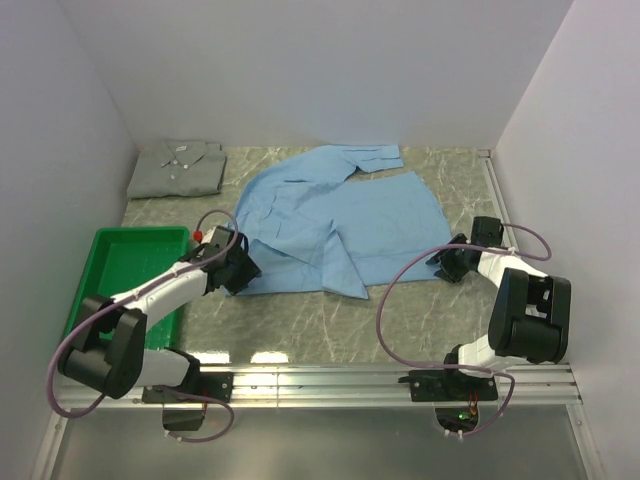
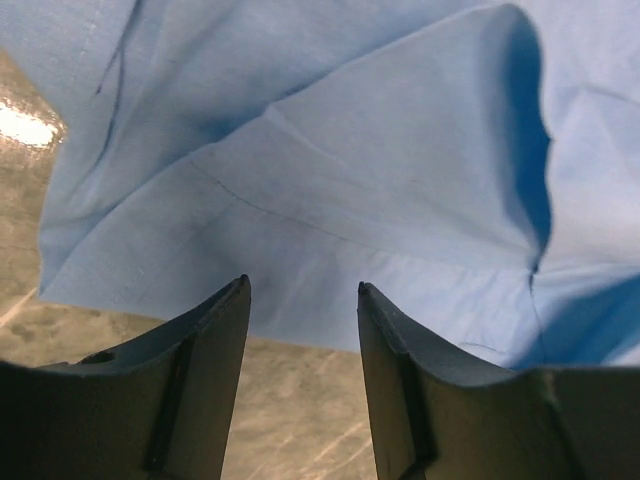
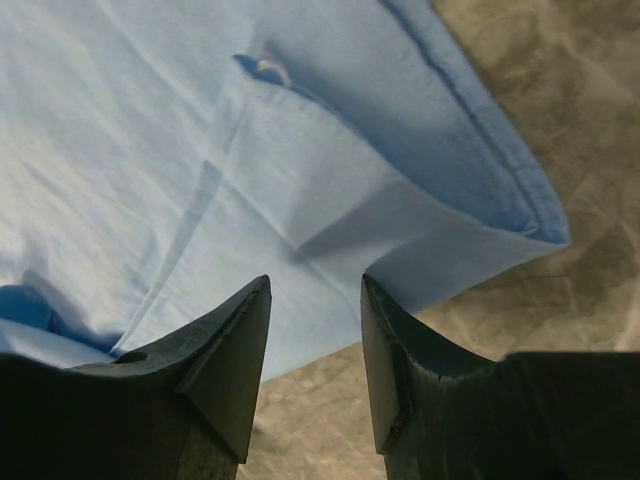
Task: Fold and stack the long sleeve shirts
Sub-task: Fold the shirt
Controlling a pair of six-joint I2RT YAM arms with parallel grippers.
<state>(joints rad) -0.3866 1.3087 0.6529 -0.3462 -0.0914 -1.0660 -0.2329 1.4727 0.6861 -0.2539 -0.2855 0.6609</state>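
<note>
The rumpled light blue button-front cloth shirt [image 1: 330, 215] lies spread at the middle of the marbled table [image 1: 300, 320]. The pale grey-green folded cloth shirt [image 1: 178, 168] sits at 10 o'clock. The left gripper [image 1: 245, 268], jaws apart and empty, is at the blue shirt's 8 o'clock hem. The right gripper [image 1: 447, 264], likewise parted, faces its 4 o'clock corner. A green plastic tray [image 1: 120, 250] lies at the table's 8 o'clock.

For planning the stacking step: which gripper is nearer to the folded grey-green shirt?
Left. The left gripper sits at the near-left edge of the blue shirt, in front of the grey-green shirt. The right gripper sits at its right edge, farther away.
</note>
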